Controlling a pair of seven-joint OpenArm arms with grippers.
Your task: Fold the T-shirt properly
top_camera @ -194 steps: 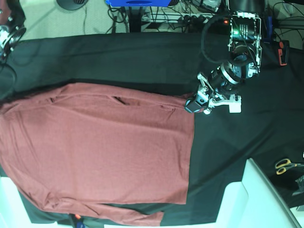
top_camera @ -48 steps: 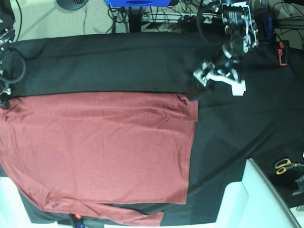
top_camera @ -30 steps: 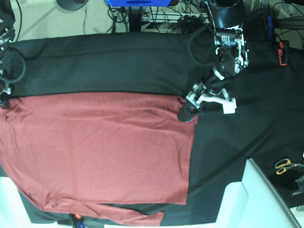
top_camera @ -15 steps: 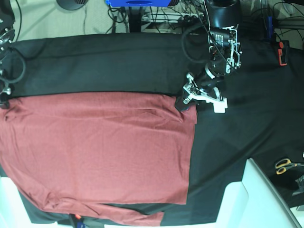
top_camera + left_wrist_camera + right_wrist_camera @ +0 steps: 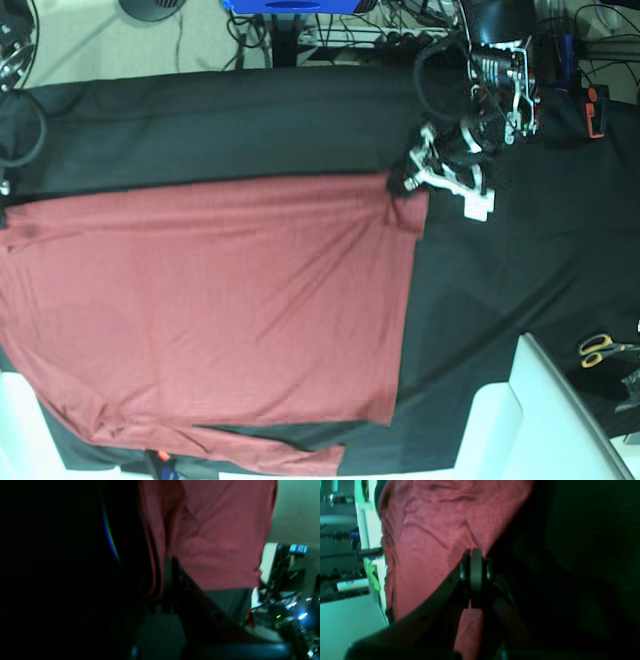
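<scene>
The brick-red T-shirt point(image 5: 210, 310) lies spread flat on the black table cloth point(image 5: 230, 125), filling the left and middle of the base view. My left gripper point(image 5: 405, 186) is at the shirt's far right corner. In the left wrist view its jaws point(image 5: 167, 580) are shut on the shirt's edge point(image 5: 212, 535). My right gripper point(image 5: 475, 563) is shut on the shirt's edge point(image 5: 425, 542) in the right wrist view. In the base view it is almost out of frame at the far left corner. The far edge runs taut between both corners.
Yellow-handled scissors point(image 5: 598, 348) lie at the right edge. A white board point(image 5: 545, 420) sits at the front right. A red and black tool point(image 5: 594, 110) lies at the back right. Cables and a blue stand point(image 5: 290, 5) are behind the table.
My left gripper has moved back and slightly right, pulling the shirt's far right corner with it. The far edge now lies farther back and straighter, with the wrinkles smoothed out.
</scene>
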